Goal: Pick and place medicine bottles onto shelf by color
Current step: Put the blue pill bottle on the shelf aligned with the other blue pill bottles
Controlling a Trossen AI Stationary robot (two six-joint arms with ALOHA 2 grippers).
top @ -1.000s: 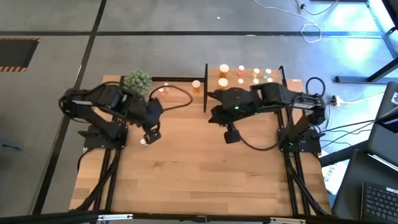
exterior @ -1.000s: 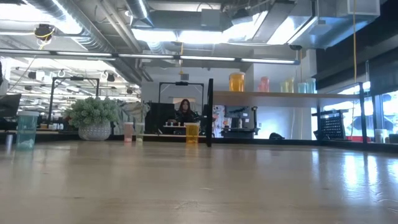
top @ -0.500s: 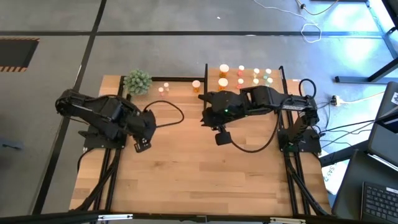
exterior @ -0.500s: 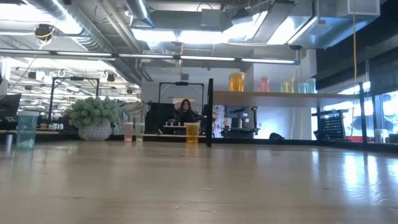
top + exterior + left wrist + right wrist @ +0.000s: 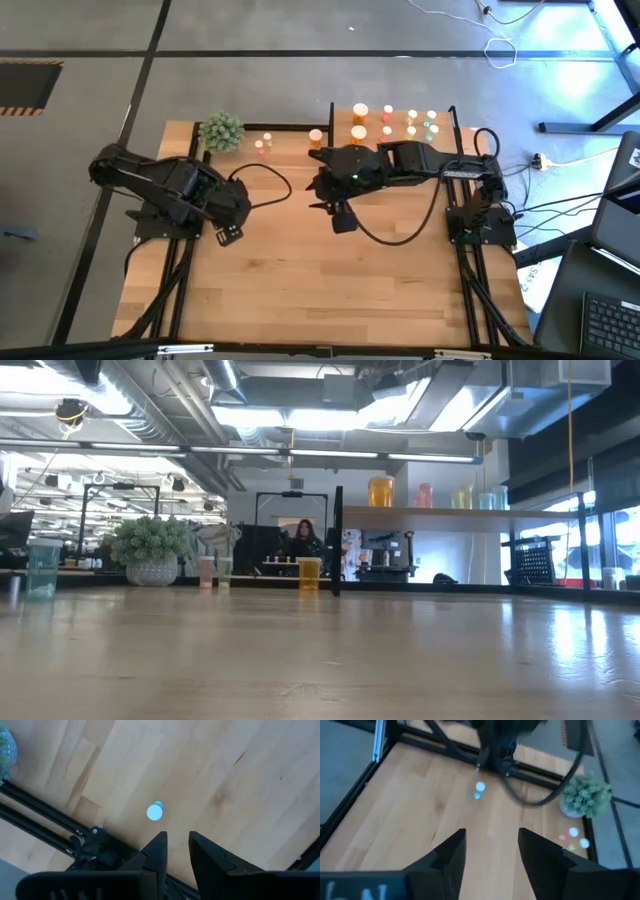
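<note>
A small green bottle with a pale cap (image 5: 155,812) stands upright on the wooden table, just ahead of my left gripper (image 5: 177,842), whose fingers stand slightly apart and hold nothing. The same bottle (image 5: 479,789) shows in the right wrist view, far ahead of my right gripper (image 5: 491,845), which is open and empty over the table's middle (image 5: 340,215). The shelf (image 5: 400,125) at the far right carries several bottles (image 5: 380,492). An orange bottle (image 5: 316,137) and two small ones (image 5: 263,142) stand on the table by the far edge.
A green plant ball in a pot (image 5: 221,130) sits at the far left corner. The shelf's black posts (image 5: 331,140) rise beside the orange bottle. A black cable (image 5: 270,185) loops from my left arm. Bare wood (image 5: 330,290) spreads toward the near edge.
My left gripper has drawn back toward the table's left and near edges. My right gripper has reached toward the table's left edge, its arm stretching out past the shelf's left post. The bottles have stayed where they were.
</note>
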